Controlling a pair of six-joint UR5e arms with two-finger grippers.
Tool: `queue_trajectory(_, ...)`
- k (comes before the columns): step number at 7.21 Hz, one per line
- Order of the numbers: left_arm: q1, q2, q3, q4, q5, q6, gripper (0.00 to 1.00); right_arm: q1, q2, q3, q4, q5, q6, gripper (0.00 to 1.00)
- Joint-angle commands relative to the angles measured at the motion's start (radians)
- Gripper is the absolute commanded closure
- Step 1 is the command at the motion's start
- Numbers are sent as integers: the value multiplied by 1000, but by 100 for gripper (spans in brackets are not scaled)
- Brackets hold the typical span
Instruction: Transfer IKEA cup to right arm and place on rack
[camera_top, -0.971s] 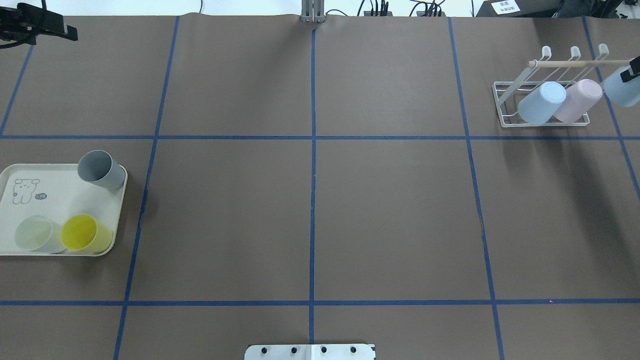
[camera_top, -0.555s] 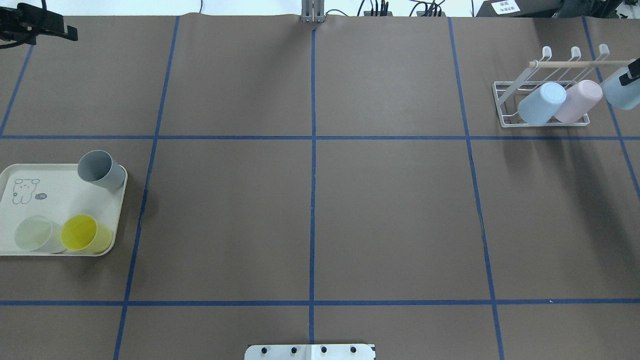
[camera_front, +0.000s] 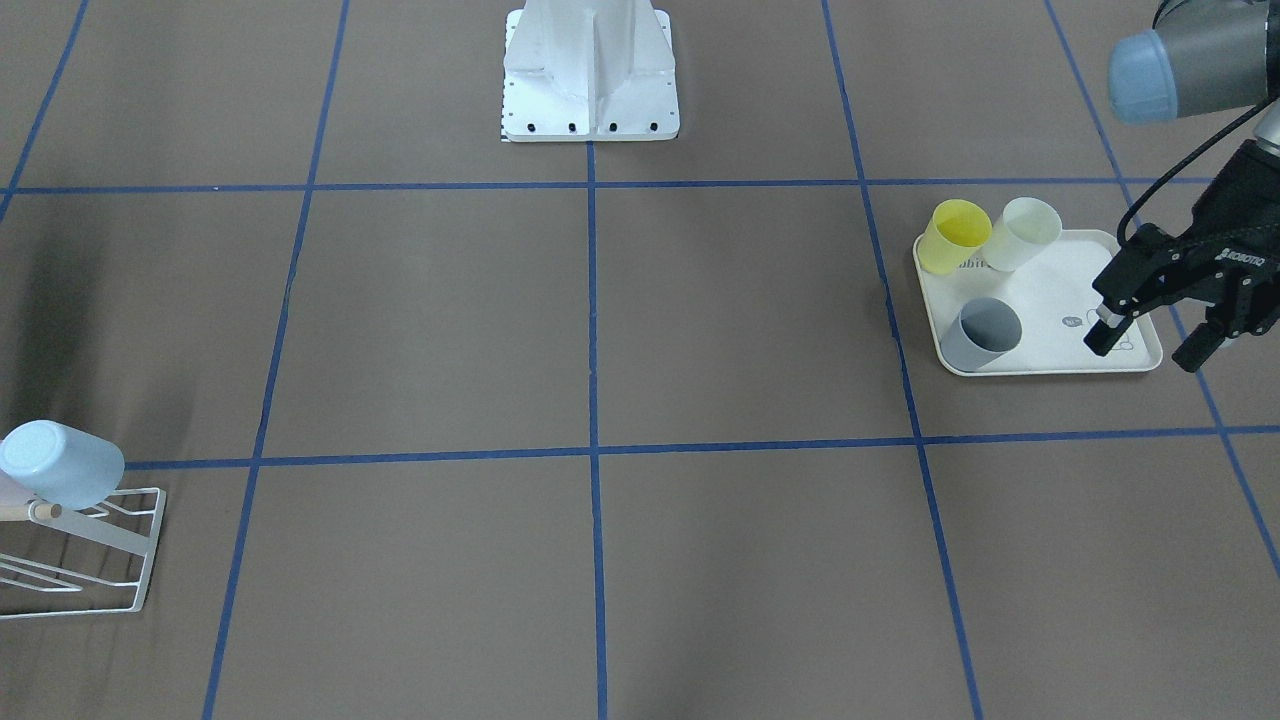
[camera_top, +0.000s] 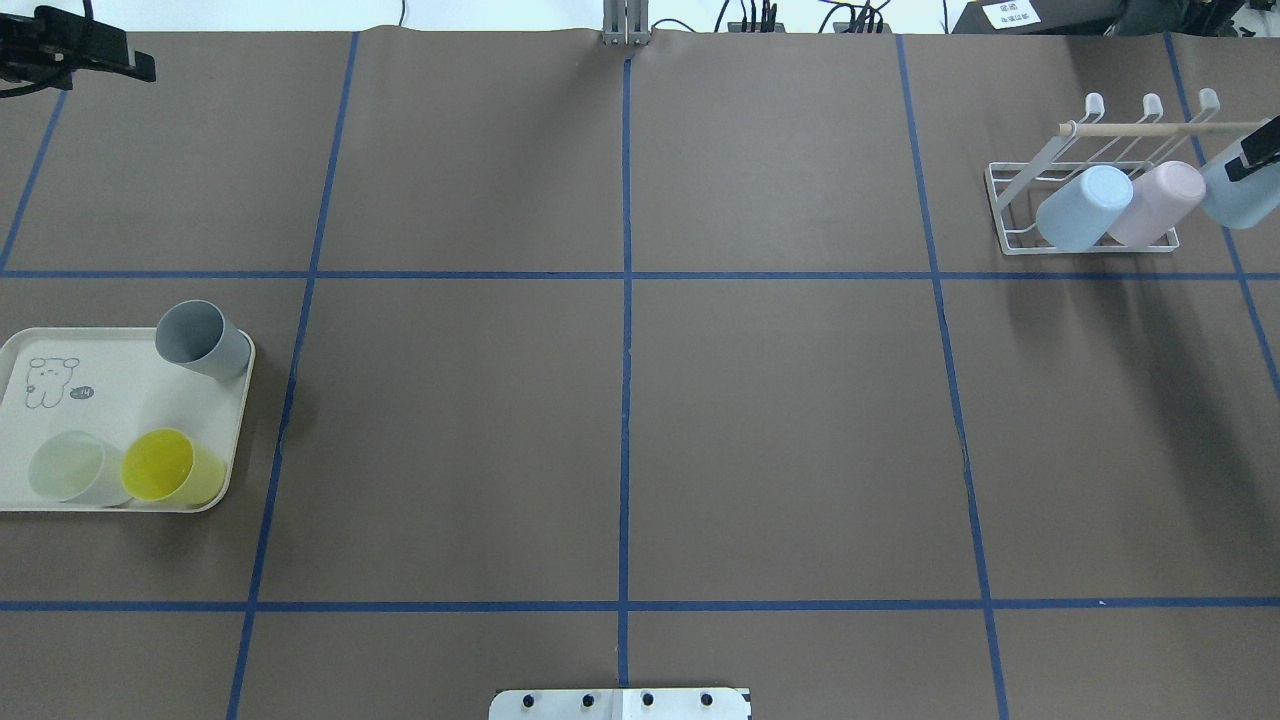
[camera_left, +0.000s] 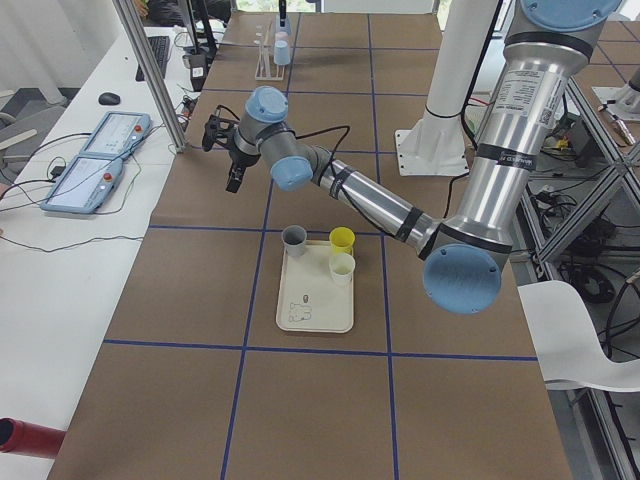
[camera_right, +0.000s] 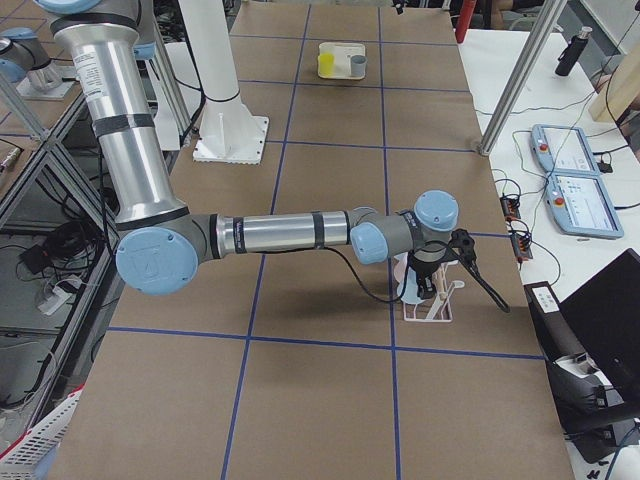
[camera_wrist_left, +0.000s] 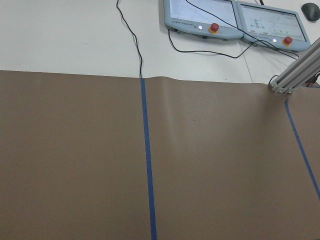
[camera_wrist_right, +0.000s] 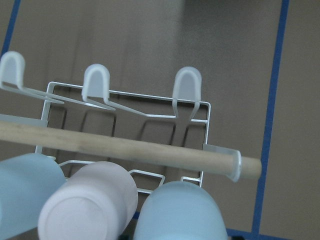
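Note:
The IKEA cup (camera_top: 1235, 200), a blue-grey tumbler, hangs tilted at the right end of the white wire rack (camera_top: 1003, 205), just off its wooden dowel (camera_wrist_right: 125, 150). My right gripper (camera_top: 1258, 160) is shut on it; only a black part of the gripper shows at the overhead view's edge. The right wrist view looks down on the cup's bottom (camera_wrist_right: 180, 215), below the third prong (camera_wrist_right: 186, 87). A light blue cup (camera_top: 1085, 205) and a pink cup (camera_top: 1160, 200) lie on the rack. My left gripper (camera_front: 1148, 343) is open and empty, held high near the table's far left edge.
A cream tray (camera_top: 120, 400) at the left holds a grey cup (camera_top: 200, 340), a yellow cup (camera_top: 165, 467) and a pale cup (camera_top: 72, 467). Control pendants (camera_wrist_left: 235, 17) and cables lie beyond the table's far edge. The robot's base (camera_front: 590, 70) stands at the near edge.
The held cup and my right gripper have shifted slightly down and left in the overhead view, closer to the rack. Everything else stays put.

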Motion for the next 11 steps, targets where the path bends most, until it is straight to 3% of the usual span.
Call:
queue_trajectory(1,0,0,0,0,0,-2,0,-12,9,-15,2,0,0,25)
queue_trajectory(2,0,-1,0,0,0,-4,0,-18,16,-16,2,-1,0,10)
queue_trajectory(3,0,0,0,0,0,-4,0,-18,16,-16,2,-1,0,3)
queue_trajectory(5,-5,9,-8,0,-2,5,0,-20,16,-15,2,-1,3,2)
queue_trajectory(8,-3,124,-54,46,2,149,0,-12,3,49,2,52,21,2)
queue_trajectory(11,24,338,-112,133,2,190,0,-11,-105,244,3,48,158,2)
